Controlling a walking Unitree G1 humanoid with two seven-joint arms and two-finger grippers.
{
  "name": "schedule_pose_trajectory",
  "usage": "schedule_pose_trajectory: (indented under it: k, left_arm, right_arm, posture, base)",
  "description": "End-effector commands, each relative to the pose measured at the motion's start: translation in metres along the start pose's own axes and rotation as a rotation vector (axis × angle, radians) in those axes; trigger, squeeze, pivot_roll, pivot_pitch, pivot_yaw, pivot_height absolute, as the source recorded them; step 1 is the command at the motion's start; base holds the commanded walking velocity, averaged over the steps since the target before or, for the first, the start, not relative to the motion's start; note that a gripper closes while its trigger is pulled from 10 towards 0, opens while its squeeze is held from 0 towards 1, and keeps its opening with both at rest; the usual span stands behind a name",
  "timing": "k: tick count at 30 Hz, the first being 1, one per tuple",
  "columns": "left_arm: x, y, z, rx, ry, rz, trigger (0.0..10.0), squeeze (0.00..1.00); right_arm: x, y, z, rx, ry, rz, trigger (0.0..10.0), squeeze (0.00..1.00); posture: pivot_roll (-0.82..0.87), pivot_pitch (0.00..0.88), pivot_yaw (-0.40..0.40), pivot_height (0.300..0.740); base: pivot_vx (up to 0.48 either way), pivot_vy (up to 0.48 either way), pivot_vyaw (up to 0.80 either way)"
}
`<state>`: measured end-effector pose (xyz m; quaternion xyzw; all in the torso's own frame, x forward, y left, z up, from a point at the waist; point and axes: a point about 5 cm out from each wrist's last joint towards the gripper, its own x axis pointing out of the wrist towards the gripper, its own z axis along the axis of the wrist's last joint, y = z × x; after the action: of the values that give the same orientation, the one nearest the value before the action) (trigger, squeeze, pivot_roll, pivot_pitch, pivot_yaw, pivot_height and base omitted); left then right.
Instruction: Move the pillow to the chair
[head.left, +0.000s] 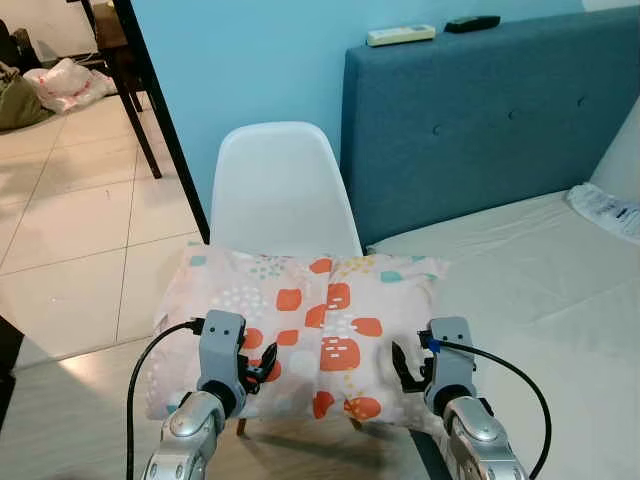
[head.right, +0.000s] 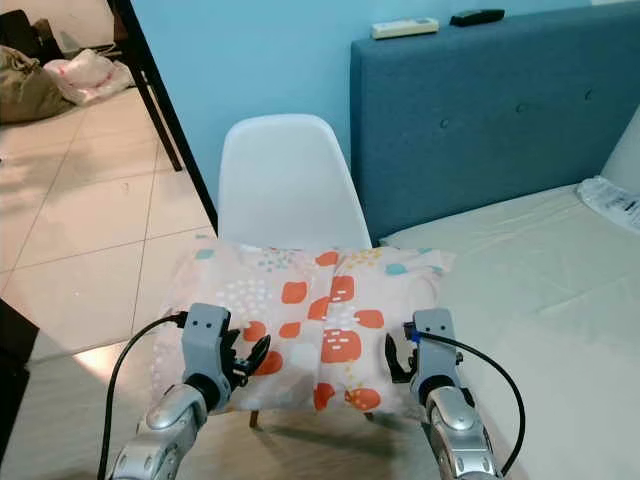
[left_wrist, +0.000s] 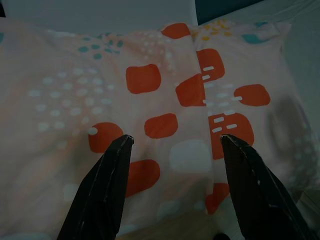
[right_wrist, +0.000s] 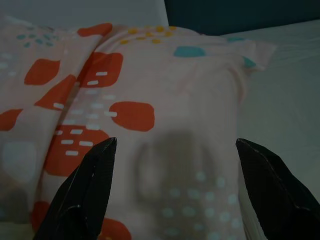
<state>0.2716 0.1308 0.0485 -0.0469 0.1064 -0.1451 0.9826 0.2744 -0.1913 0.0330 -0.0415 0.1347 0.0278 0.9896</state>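
Note:
A pale pink pillow (head.left: 310, 320) with orange patches and small dots lies flat across the seat of a white plastic chair (head.left: 280, 190), overhanging it on both sides. My left gripper (head.left: 255, 368) hovers open at the pillow's near left edge, its black fingers (left_wrist: 107, 180) spread over the fabric. My right gripper (head.left: 408, 370) stands open at the near right edge, with nothing between its fingers (right_wrist: 87, 187). Neither gripper holds the pillow.
A bed with a beige sheet (head.left: 520, 290) and a blue padded headboard (head.left: 480, 110) stands to the right, touching the chair. Two remotes (head.left: 400, 35) lie on the headboard top. A dark table leg (head.left: 165, 120) and tiled floor (head.left: 70, 220) are to the left.

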Motion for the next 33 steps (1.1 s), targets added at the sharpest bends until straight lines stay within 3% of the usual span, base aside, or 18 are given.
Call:
schedule_pose_trajectory:
  k: [1, 24, 33]
  left_arm:
    - [-0.001, 0.001, -0.008, -0.013, 0.039, 0.0, 10.0, 0.0]
    - [0.0, 0.003, -0.008, -0.006, 0.038, 0.006, 10.0, 0.0]
    - [-0.001, 0.004, -0.007, -0.004, 0.047, -0.005, 10.0, 0.0]
  right_arm:
    - [-0.002, 0.001, -0.003, 0.014, 0.011, -0.006, 10.0, 0.0]
    - [-0.004, 0.001, -0.003, 0.02, 0.009, -0.007, 10.0, 0.0]
    - [-0.013, 0.002, 0.013, 0.057, -0.098, -0.003, 10.0, 0.0]
  posture:
    - [-0.07, 0.114, 0.081, 0.74]
    - [-0.08, 0.124, 0.096, 0.74]
    - [-0.11, 0.154, 0.116, 0.74]
  base:
    - [0.0, 0.0, 0.0]
    - [0.0, 0.0, 0.0]
    - [0.0, 0.0, 0.0]
